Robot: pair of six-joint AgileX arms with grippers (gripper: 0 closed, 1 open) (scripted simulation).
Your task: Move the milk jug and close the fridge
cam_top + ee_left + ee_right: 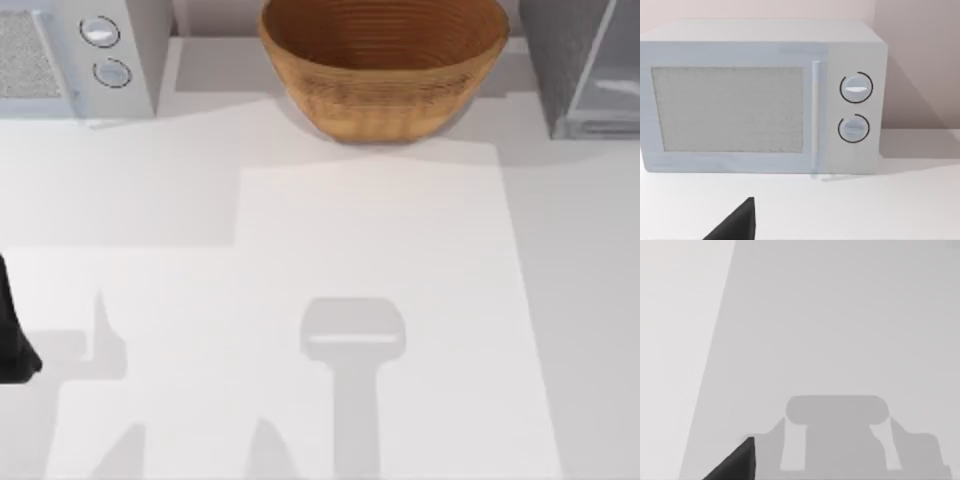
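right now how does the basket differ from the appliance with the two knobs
The basket is brown, woven, round and open-topped; the appliance with two knobs is light grey, smooth, boxy and closed. The basket sits mid-table at the back; the appliance is at the back left. Both rest on the white table.

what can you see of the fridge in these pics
The fridge stands at the table's far right corner in the top view, cut off by the picture's edge. It is a grey speckled box with a pale glassy door panel in a light frame. Whether the door is ajar cannot be told. It rests on the white table, apart from the woven basket.
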